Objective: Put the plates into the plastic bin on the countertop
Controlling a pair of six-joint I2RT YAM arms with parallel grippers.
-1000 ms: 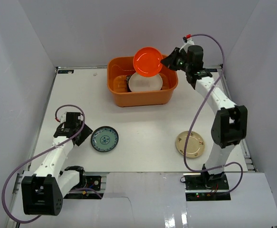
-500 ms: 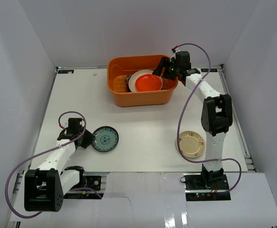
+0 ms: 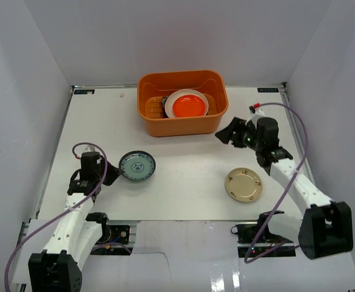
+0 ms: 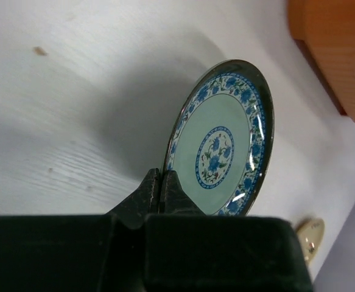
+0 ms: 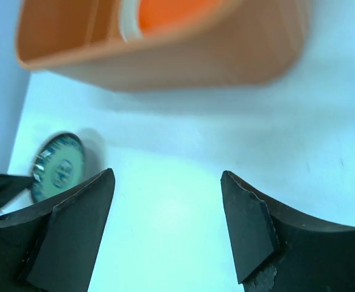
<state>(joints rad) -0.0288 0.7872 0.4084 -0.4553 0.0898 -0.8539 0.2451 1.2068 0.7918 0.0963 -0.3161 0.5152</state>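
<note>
Red plate (image 3: 187,106) now released in bin (image 3: 145,112) at far edge. Right gripper (image 3: 224,132) spread, empty, backed off. Left gripper (image 3: 117,174) pinching blue plate (image 3: 137,166), raised near left edge. Beige plate (image 3: 244,185) left, near-right.

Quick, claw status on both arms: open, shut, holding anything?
Left claw: closed on the rim of the blue plate.
Right claw: open, holding nothing.

The blue-green plate (image 4: 226,146) looks glossy and glazed, the plastic bin (image 3: 183,126) smooth with a soft sheen, the countertop (image 3: 183,176) matt white and faintly grained.
</note>
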